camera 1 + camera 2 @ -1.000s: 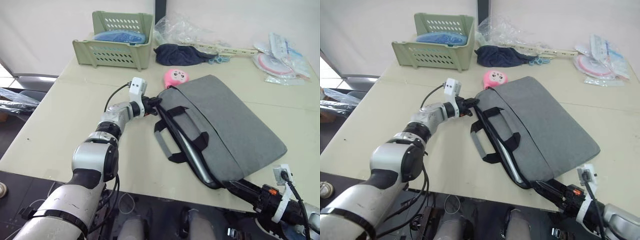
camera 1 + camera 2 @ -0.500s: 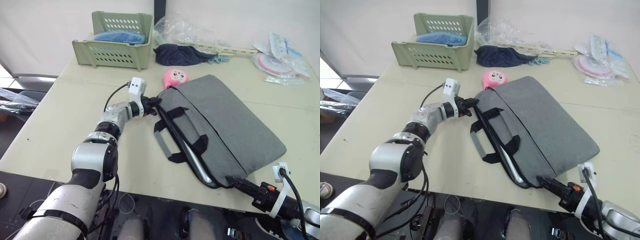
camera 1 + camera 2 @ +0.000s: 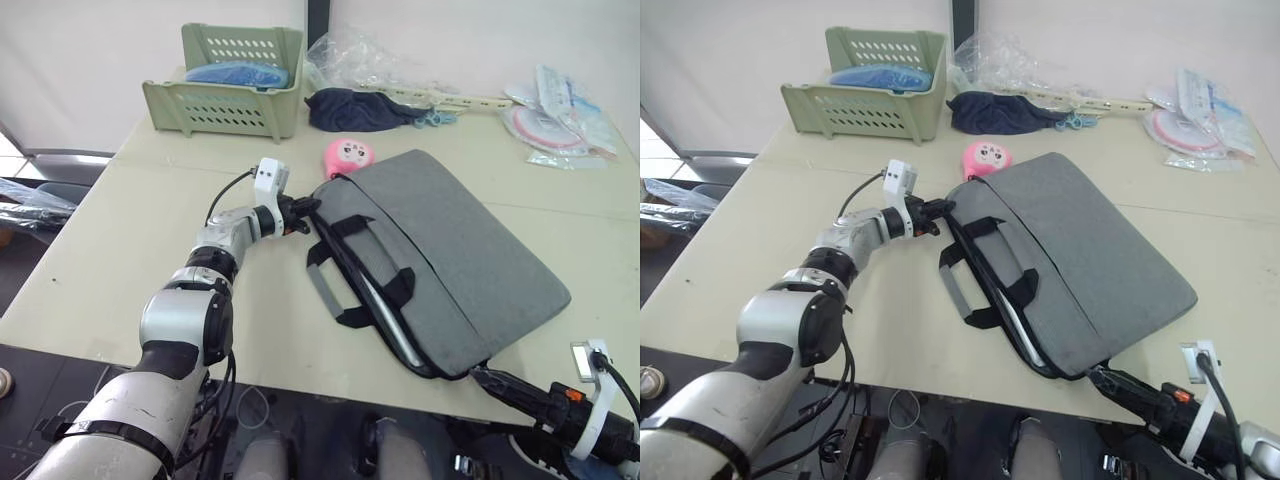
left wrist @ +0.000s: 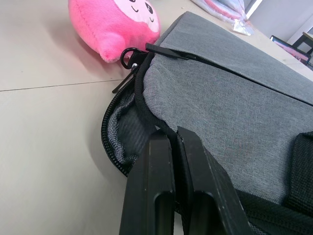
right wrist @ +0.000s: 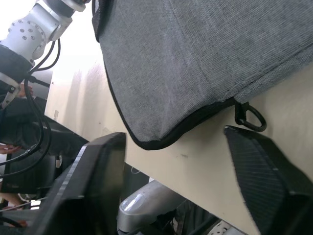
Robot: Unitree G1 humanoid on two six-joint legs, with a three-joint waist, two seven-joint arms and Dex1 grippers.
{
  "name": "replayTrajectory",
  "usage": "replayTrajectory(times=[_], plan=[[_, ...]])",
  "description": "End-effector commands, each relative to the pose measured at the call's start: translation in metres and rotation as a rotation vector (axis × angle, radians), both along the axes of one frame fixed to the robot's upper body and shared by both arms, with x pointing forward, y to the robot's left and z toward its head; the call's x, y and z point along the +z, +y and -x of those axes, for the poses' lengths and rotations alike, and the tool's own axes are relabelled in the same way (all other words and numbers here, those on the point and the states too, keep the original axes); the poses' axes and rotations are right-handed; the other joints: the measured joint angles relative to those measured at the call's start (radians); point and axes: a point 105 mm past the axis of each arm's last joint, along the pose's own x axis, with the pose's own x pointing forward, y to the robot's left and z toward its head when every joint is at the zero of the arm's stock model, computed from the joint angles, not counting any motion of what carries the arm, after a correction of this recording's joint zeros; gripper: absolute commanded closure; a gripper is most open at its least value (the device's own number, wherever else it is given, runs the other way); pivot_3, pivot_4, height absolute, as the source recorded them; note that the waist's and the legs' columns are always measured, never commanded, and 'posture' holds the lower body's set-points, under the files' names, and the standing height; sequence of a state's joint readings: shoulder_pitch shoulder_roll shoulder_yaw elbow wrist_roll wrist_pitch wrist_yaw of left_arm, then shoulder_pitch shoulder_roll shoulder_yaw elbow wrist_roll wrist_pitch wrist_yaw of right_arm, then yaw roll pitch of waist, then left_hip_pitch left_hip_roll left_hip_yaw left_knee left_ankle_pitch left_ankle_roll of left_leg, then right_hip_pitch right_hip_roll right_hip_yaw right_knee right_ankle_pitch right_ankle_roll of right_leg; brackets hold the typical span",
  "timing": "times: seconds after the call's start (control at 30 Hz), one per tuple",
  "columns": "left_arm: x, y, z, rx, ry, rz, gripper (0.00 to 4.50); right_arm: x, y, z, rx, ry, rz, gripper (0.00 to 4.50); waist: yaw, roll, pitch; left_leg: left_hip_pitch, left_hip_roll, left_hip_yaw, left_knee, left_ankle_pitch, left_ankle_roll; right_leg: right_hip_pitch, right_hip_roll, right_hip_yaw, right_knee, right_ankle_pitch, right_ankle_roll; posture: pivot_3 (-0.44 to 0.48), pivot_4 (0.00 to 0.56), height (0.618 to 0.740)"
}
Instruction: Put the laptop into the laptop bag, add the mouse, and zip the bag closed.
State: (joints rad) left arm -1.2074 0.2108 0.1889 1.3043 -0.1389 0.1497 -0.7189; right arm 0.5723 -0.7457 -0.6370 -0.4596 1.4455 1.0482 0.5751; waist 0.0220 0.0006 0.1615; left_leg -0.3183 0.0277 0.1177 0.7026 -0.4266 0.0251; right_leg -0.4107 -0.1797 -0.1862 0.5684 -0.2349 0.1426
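- While the laptop (image 3: 392, 330) lies inside the laptop bag (image 3: 450, 250), left fingers (image 4: 172, 142) pinch its far corner rim.
- Right fingers (image 5: 254, 176) spread wide, apart from the near corner.

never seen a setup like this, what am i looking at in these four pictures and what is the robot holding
It is a two-armed humanoid robot at a table. Two pictures come from its head camera, looking down; the other two come from small cameras on its wrists. The left gripper is pinched shut on the rim of a grey laptop bag, with the silver laptop showing inside the open edge. The right gripper is open, apart from the bag's near corner. Also on the table: a pink plush toy and a green basket.
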Motion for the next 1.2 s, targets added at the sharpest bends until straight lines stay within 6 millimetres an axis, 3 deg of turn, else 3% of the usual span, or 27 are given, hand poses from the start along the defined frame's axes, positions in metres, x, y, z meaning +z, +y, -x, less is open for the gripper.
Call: replayTrajectory(times=[0.03, 0.27, 0.57, 0.63, 0.73, 0.77, 0.87, 0.9, 1.03, 1.2], plan=[[0.011, -0.001, -0.001, -0.008, -0.039, 0.012, 4.5, 0.005, -0.004, 0.001, -0.017, -0.02, -0.021, 0.02, 0.0, 0.0, 0.0, 0.0, 0.0, 0.0, 0.0, 0.0, 0.0, 0.0, 0.0, 0.0, 0.0, 0.0, 0.0, 0.0, 0.15, 0.74], [0.014, -0.001, -0.002, -0.007, -0.047, 0.012, 4.5, -0.016, -0.003, -0.007, -0.067, 0.021, -0.004, 0.02, -0.001, 0.0, 0.0, 0.0, 0.0, 0.0, 0.0, 0.0, 0.0, 0.0, 0.0, 0.0, 0.0, 0.0, 0.0, 0.0, 0.15, 0.74], [0.014, 0.002, -0.002, -0.002, -0.049, 0.008, 4.5, -0.007, 0.012, -0.016, -0.035, -0.028, -0.085, 0.02, -0.002, 0.0, 0.0, 0.0, 0.0, 0.0, 0.0, 0.0, 0.0, 0.0, 0.0, 0.0, 0.0, 0.0, 0.0, 0.0, 0.15, 0.74], [0.013, 0.003, -0.002, -0.003, -0.048, 0.008, 4.5, -0.006, 0.012, -0.016, -0.03, -0.028, -0.099, 0.77, -0.002, 0.0, 0.0, 0.0, 0.0, 0.0, 0.0, 0.0, 0.0, 0.0, 0.0, 0.0, 0.0, 0.0, 0.0, 0.0, 0.15, 0.74], [0.013, 0.003, -0.002, -0.002, -0.048, 0.007, 4.5, -0.007, 0.008, -0.015, -0.041, -0.022, -0.093, 2.24, -0.002, 0.0, 0.0, 0.0, 0.0, 0.0, 0.0, 0.0, 0.0, 0.0, 0.0, 0.0, 0.0, 0.0, 0.0, 0.0, 0.15, 0.74], [0.013, 0.003, -0.002, -0.002, -0.048, 0.007, 4.5, -0.007, 0.007, -0.015, -0.044, -0.021, -0.092, 2.99, -0.002, 0.0, 0.0, 0.0, 0.0, 0.0, 0.0, 0.0, 0.0, 0.0, 0.0, 0.0, 0.0, 0.0, 0.0, 0.0, 0.15, 0.74], [0.014, 0.003, -0.002, -0.002, -0.05, 0.007, 4.5, -0.004, 0.003, -0.018, -0.067, -0.038, -0.101, 3.74, -0.002, 0.0, 0.0, 0.0, 0.0, 0.0, 0.0, 0.0, 0.0, 0.0, 0.0, 0.0, 0.0, 0.0, 0.0, 0.0, 0.15, 0.74], [0.014, 0.004, -0.002, -0.002, -0.051, 0.009, 4.5, -0.003, 0.003, -0.019, -0.067, -0.043, -0.107, 4.33, -0.002, 0.0, 0.0, 0.0, 0.0, 0.0, 0.0, 0.0, 0.0, 0.0, 0.0, 0.0, 0.0, 0.0, 0.0, 0.0, 0.15, 0.74], [0.013, 0.007, -0.001, -0.008, -0.051, 0.009, 4.5, 0.006, 0.002, -0.024, -0.061, -0.072, -0.127, 4.45, -0.003, 0.0, 0.0, 0.0, 0.0, 0.0, 0.0, 0.0, 0.0, 0.0, 0.0, 0.0, 0.0, 0.0, 0.0, 0.0, 0.15, 0.74], [0.01, 0.019, 0.001, -0.005, -0.049, 0.01, 4.5, 0.007, -0.016, -0.036, -0.108, -0.099, -0.013, 4.45, -0.014, 0.0, 0.0, 0.0, 0.0, 0.0, 0.0, 0.0, 0.0, 0.0, 0.0, 0.0, 0.001, 0.0, 0.0, 0.0, 0.15, 0.74]])
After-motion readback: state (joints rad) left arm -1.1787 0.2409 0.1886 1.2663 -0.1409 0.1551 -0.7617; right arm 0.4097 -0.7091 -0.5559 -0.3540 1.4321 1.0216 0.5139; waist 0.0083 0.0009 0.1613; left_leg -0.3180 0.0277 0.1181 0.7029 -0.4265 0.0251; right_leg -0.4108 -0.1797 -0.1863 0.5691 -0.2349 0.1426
